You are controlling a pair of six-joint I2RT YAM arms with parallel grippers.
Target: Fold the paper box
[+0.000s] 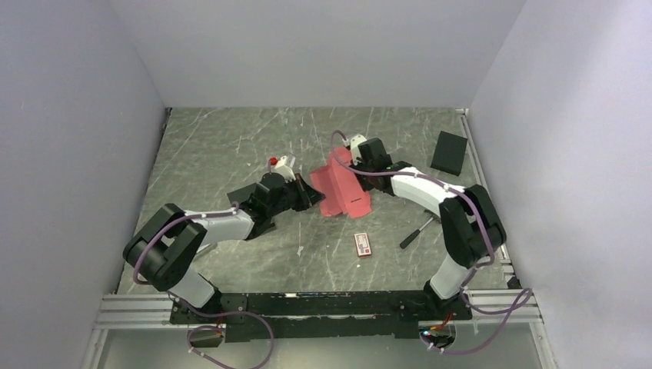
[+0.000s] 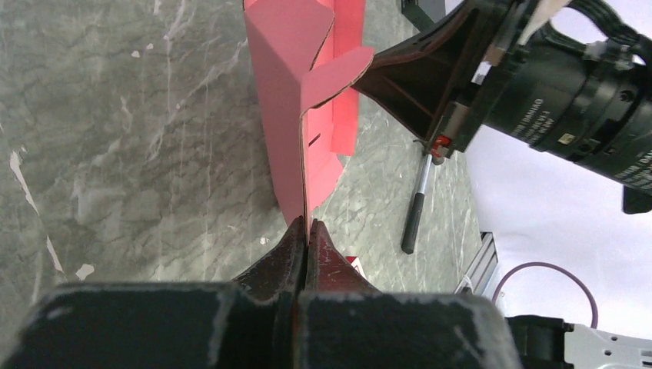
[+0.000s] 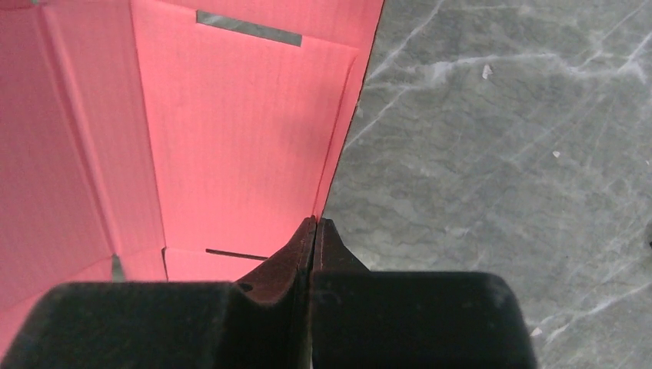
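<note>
The left hand point(image 2: 307, 228) is pinched tight on a thin edge of the paper box point(image 1: 342, 191), at the box's 9 o'clock seen from above. The right hand point(image 3: 315, 224) clamps another edge at 1 o'clock. The box stands partly folded mid-way across the surface point(image 1: 231, 146), with a printed packet point(image 1: 363, 244) at its 6 o'clock.

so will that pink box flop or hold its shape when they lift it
Probably fairly stiff: a panel of the pink box stands upright from a crisp crease. Likely very light, as the left tool and right tool each hold it by a thin edge. Its jutting flap may swing.
</note>
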